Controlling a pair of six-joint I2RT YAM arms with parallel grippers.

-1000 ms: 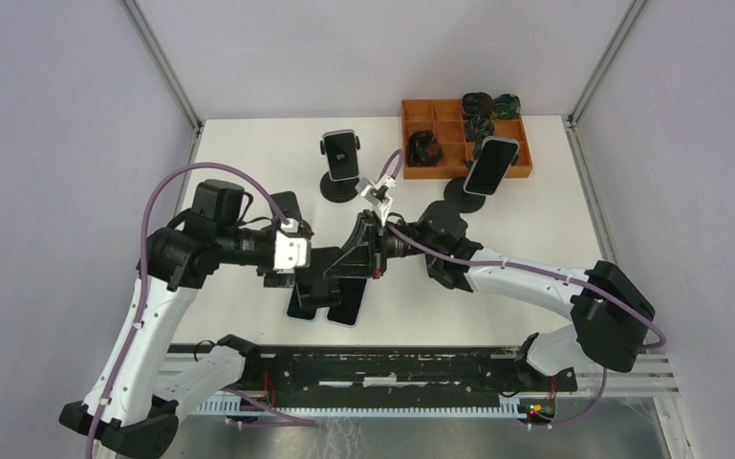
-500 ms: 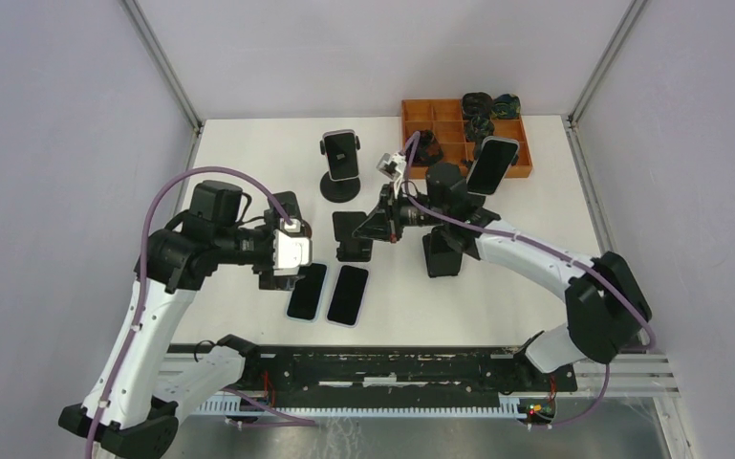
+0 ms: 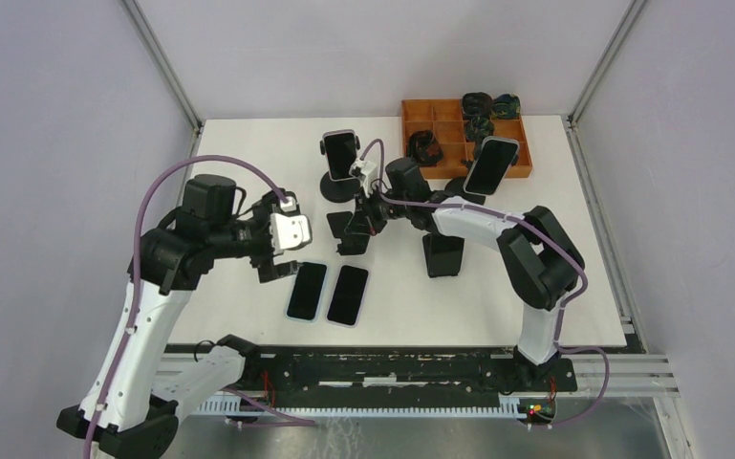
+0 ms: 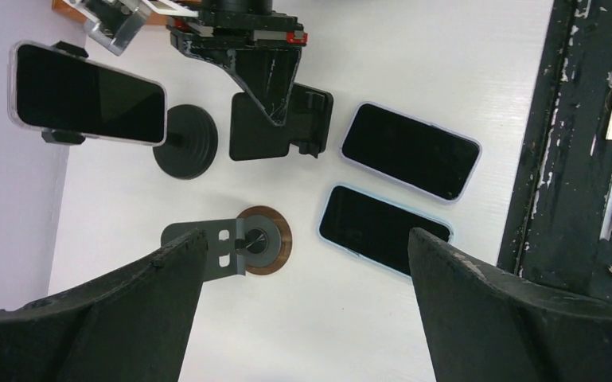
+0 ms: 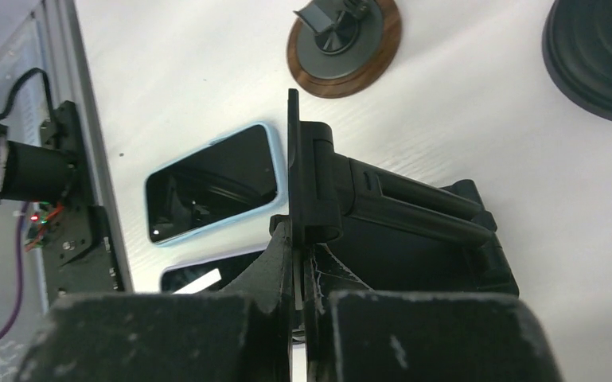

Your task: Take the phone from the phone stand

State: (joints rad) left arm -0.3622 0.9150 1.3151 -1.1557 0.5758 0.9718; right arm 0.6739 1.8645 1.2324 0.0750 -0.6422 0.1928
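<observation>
— Mounted phone (image 3: pixel 341 153), whereabouts?
— Upright in the round-based stand (image 3: pixel 339 188), toward the far edge of the table (image 3: pixel 248 163), left of the orange tray (image 3: pixel 421 113). Second mounted phone (image 3: pixel 490 164) tilted at the tray's near edge.

— Left gripper (image 3: pixel 291 251)?
— Fingers (image 4: pixel 87 318) spread wide, holding nothing. Hovering just left of the loose phones (image 3: pixel 348 295), both flat and side by side near the front edge. Directly beneath, in the left wrist view, a wood-ringed stand (image 4: pixel 247 243).

— Right gripper (image 3: pixel 361 228)?
— Pinched shut on the thin plate of the black folding stand (image 3: pixel 347 232), between the round-based stand and the loose phones. Same grip plain in the right wrist view: fingertips (image 5: pixel 274 255) tight against the plate's edge.

— Room for moving?
— Crowded in the middle. Bare white along the left edge and at the right, beyond a lone black stand (image 3: pixel 443 255). Narrow strip only between the loose phones and the front rail (image 4: pixel 581 159).
</observation>
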